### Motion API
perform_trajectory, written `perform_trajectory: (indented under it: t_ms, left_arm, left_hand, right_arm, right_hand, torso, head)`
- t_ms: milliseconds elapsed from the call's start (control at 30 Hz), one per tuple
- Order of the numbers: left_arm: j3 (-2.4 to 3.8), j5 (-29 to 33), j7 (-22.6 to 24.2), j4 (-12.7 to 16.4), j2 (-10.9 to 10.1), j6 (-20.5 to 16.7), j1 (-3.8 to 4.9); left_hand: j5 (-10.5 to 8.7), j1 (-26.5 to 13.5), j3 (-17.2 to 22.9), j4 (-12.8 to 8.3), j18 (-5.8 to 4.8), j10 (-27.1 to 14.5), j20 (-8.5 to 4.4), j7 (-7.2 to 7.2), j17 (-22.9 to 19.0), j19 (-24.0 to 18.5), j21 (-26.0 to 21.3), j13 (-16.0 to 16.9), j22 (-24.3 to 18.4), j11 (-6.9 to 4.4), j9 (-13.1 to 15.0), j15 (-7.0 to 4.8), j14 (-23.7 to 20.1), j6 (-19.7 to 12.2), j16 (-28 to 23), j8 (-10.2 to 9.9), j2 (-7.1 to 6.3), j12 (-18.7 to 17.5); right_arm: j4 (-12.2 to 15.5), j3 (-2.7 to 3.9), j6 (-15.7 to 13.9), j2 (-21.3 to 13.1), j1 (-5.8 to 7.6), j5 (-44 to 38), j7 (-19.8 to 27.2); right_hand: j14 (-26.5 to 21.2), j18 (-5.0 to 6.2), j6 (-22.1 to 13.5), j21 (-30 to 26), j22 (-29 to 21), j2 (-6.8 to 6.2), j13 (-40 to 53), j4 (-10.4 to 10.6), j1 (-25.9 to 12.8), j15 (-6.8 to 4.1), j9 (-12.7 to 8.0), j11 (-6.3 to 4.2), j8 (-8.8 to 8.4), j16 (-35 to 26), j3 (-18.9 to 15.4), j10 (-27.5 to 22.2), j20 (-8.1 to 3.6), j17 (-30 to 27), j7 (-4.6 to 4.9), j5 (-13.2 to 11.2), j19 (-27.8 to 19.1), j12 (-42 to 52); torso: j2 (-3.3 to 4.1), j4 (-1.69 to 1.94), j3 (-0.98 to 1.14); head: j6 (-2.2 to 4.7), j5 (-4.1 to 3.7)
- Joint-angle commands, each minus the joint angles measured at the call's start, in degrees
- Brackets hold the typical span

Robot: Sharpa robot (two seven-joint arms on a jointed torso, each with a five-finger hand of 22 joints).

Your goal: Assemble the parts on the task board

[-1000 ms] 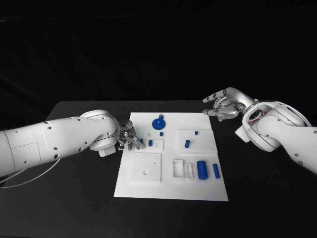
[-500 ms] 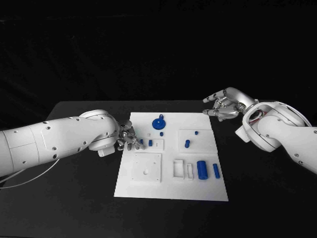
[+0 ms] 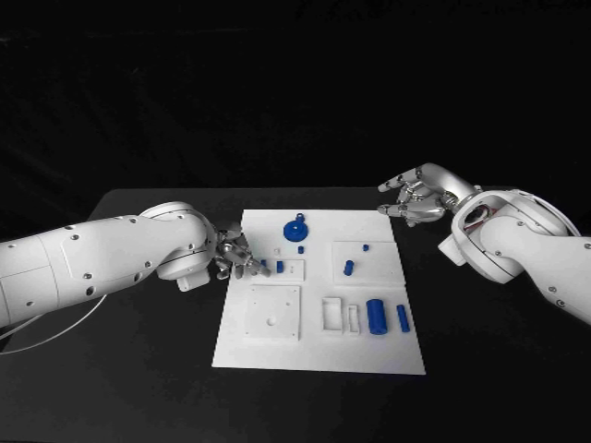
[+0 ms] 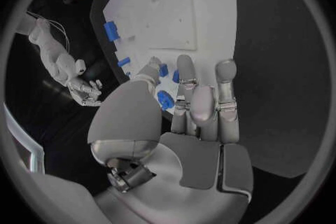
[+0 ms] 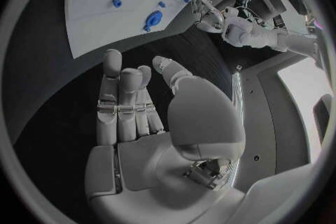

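A white board [image 3: 319,341] lies mid-tabletop [image 3: 136,369], carrying small blue parts [image 3: 376,317]. The left hand [image 3: 238,257] hovers at the board's left edge, fingers over a small blue peg [image 3: 280,266]; whether it grips it cannot be told. The right hand [image 3: 416,196] hovers beyond the board's far right corner, fingers apart, holding nothing.

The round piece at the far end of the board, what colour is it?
Blue; the round piece shows best in the head view.
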Motion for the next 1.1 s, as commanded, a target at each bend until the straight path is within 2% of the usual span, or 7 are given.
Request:
perform_trajectory:
  t_ms: [33, 333, 500, 700, 767, 1100]
  left_arm:
    - [0.38, 1.05, 1.04, 0.47, -0.39, -0.66, 0.03]
    - [2.50, 2.88, 2.01, 0.96, -1.85, -2.01, 0.13]
    - [3.30, 3.60, 2.30, 0.65, -2.54, -3.27, 0.65]
    - [3.57, 4.08, 2.26, 0.19, -2.79, -3.74, 1.05]
    - [3.60, 4.18, 2.20, 0.12, -2.75, -3.72, 1.10]
    - [3.58, 4.28, 1.35, -0.10, -2.18, -2.99, 1.17]
  left_hand:
    - [-0.18, 0.70, -0.24, -0.13, 0.22, -0.39, 0.00, 0.03, -0.02, -0.37, -0.44, -0.08, 0.92, -0.09, -0.30, -0.15, -0.34, -0.34, -0.29, 0.28, 0.13, -0.19]
    - [-0.10, 0.70, 0.33, 0.12, 0.31, -0.75, 0.02, 0.05, -0.43, -0.25, -0.67, -0.15, 0.88, -0.13, -0.78, -0.15, -0.41, -0.50, -0.64, 0.31, 1.25, -0.13]
    - [-0.10, 0.00, 0.88, 0.75, 0.40, -0.88, 0.06, 0.10, -0.92, -0.08, -0.99, -0.35, 0.81, -0.14, -1.09, -0.12, -0.41, -0.73, -1.09, 0.32, 1.66, -0.11]
    - [-0.11, -0.50, 1.32, 2.51, 0.38, -0.70, -0.01, 0.09, -0.50, 0.39, -1.44, -0.63, 0.88, -0.25, -1.75, -0.21, -0.08, -0.62, -0.88, 0.43, 0.99, 0.04]
    - [-0.11, -0.50, 1.32, 2.51, 0.38, -0.70, -0.01, 0.09, -0.50, 0.39, -1.44, -0.63, 0.88, -0.25, -1.75, -0.21, -0.08, -0.62, -0.88, 0.43, 0.99, 0.04]
    - [-0.12, -0.39, 1.56, 2.76, 0.39, -0.69, -0.02, 0.08, -0.31, 0.52, -1.46, -0.68, 0.97, -0.28, -2.00, -0.18, -0.07, -0.72, -0.82, 0.39, 1.77, 0.11]
  right_arm:
    - [0.07, 0.02, 0.56, -0.06, -0.06, -0.05, 0.46]
    - [0.10, 0.02, 0.47, -0.13, -0.10, -0.02, 0.47]
    - [0.11, 0.02, 0.35, -0.14, -0.10, -0.01, 0.49]
    - [0.10, 0.02, 0.23, -0.16, -0.10, 0.00, 0.50]
    - [0.10, 0.02, 0.19, -0.17, -0.10, 0.00, 0.50]
    - [0.15, 0.02, 0.12, -0.22, -0.10, 0.01, 0.47]
  right_hand:
    - [0.13, 0.64, -0.12, -0.08, 0.36, 0.04, 0.04, 0.18, -0.54, -0.14, -0.03, -0.17, -0.21, 0.06, -0.08, -0.22, -0.21, 0.07, -0.07, -0.09, -0.23, 0.17]
    - [0.13, 0.64, -0.12, -0.08, 0.36, 0.04, 0.04, 0.18, -0.54, -0.14, -0.03, -0.17, -0.21, 0.06, -0.08, -0.22, -0.21, 0.07, -0.07, -0.09, -0.23, 0.17]
    - [0.13, 0.64, -0.12, -0.08, 0.36, 0.04, 0.04, 0.18, -0.54, -0.14, -0.03, -0.17, -0.21, 0.06, -0.08, -0.22, -0.21, 0.07, -0.07, -0.09, -0.23, 0.17]
    - [0.13, 0.63, -0.09, -0.09, 0.32, 0.05, 0.03, 0.29, -0.62, -0.15, -0.03, -0.18, -0.21, 0.08, -0.12, -0.22, -0.22, 0.08, -0.07, -0.06, -0.21, 0.17]
    - [0.11, 0.63, -0.12, -0.09, 0.31, 0.06, 0.03, 0.37, -0.71, -0.14, -0.03, -0.17, -0.21, 0.02, -0.15, -0.20, -0.21, 0.04, -0.07, -0.06, -0.21, 0.17]
    - [0.11, 0.63, -0.12, -0.09, 0.31, 0.06, 0.03, 0.37, -0.71, -0.14, -0.03, -0.17, -0.21, 0.02, -0.15, -0.20, -0.21, 0.04, -0.07, -0.06, -0.21, 0.17]
  torso:
    - [0.02, -0.01, -0.01]
    - [0.03, 0.00, -0.03]
    - [0.01, 0.00, 0.01]
    - [0.01, 0.03, -0.01]
    - [0.01, 0.04, -0.02]
    - [0.01, 0.04, -0.02]
  head:
    - [0.05, 0.13]
    - [0.12, 0.28]
    - [0.19, 0.33]
    - [0.23, 0.36]
    - [0.21, 0.36]
    - [0.27, 0.54]
